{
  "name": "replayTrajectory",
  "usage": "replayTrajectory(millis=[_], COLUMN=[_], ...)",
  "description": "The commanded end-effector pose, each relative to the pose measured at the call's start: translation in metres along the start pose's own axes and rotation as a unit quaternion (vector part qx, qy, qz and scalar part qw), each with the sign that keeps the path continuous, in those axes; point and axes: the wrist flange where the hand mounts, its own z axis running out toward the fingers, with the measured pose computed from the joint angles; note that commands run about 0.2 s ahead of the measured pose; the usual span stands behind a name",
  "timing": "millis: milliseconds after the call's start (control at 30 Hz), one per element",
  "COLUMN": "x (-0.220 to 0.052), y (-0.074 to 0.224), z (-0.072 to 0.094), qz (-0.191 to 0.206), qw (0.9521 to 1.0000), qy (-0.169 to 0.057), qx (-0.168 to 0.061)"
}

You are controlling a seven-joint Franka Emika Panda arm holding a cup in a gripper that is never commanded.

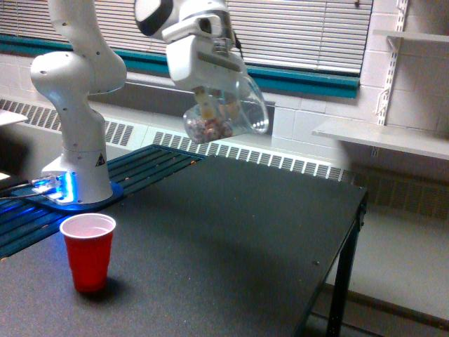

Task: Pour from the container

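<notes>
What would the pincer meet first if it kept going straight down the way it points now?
Probably the bare black tabletop, well to the exterior view's right of the red plastic cup. The pincer holds the clear rounded jar; depth is uncertain.

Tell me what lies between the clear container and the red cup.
Nothing: in the exterior view only bare black tabletop and open air separate the container, held up by the gripper, from the red cup.
</notes>
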Motion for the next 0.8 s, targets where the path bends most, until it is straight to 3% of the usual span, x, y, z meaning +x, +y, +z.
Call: replayTrajectory(millis=[33,800], x=[-0.003,-0.054], y=[0.034,0.111], z=[-0.004,0.005], qz=[-0.014,-0.028], qw=[0.9997,0.9963], qy=[0.014,-0.006], qx=[-0.011,-0.081])
